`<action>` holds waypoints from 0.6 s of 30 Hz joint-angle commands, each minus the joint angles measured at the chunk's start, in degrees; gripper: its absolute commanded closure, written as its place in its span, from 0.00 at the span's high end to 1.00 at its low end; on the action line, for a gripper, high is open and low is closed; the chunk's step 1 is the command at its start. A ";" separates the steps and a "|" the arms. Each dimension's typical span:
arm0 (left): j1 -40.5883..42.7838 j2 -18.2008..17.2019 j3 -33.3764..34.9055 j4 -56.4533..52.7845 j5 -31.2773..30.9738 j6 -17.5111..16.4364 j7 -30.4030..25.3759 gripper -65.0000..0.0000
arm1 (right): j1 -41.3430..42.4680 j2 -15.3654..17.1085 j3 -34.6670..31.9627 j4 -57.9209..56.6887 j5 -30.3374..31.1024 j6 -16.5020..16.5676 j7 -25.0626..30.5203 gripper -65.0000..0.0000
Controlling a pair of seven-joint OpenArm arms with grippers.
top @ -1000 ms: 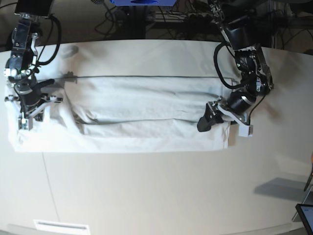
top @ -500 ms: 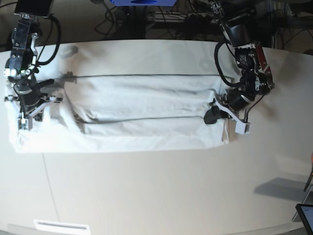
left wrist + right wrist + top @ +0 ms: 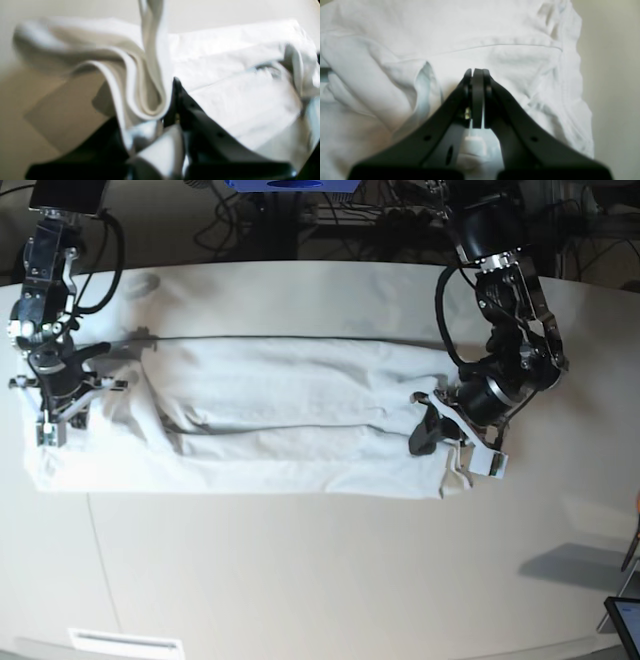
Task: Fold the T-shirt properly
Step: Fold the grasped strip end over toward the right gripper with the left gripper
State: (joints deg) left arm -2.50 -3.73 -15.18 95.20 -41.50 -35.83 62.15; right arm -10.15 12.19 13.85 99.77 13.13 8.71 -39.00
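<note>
The white T-shirt lies folded into a long band across the white table. At the band's right end in the base view, my left gripper is shut on the T-shirt's bunched edge. The left wrist view shows looped hem folds rising from between the black fingers of the left gripper. My right gripper rests at the band's left end. In the right wrist view the right gripper is shut tip to tip above the T-shirt, with no cloth seen between its fingers.
Bare table stretches in front of the shirt. A dark tablet corner pokes in at the lower right edge. Cables and equipment crowd the back edge. A white label sits near the front left.
My left gripper has closed on the shirt's right end and started to lift it. The right arm has stayed still.
</note>
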 commanded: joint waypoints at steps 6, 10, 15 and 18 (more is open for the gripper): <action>-1.15 4.30 0.89 3.48 -2.07 2.03 -1.27 0.00 | 0.70 0.78 0.18 0.85 0.19 -0.05 1.42 0.00; -1.23 5.09 5.82 3.48 -1.98 3.61 -1.36 0.00 | 0.61 0.78 0.18 0.85 0.19 -0.05 1.42 0.00; -1.67 8.43 6.78 3.13 -1.98 7.39 -1.62 0.00 | 0.44 0.78 0.18 0.85 0.19 -0.05 1.42 0.00; -3.26 10.28 6.96 2.69 -1.80 7.75 -1.62 0.00 | 0.35 0.78 0.18 0.85 0.19 -0.05 1.42 0.00</action>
State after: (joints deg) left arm -4.32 6.09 -8.47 96.97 -41.39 -27.59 62.17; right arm -10.39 12.25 13.85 99.77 13.13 8.88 -39.07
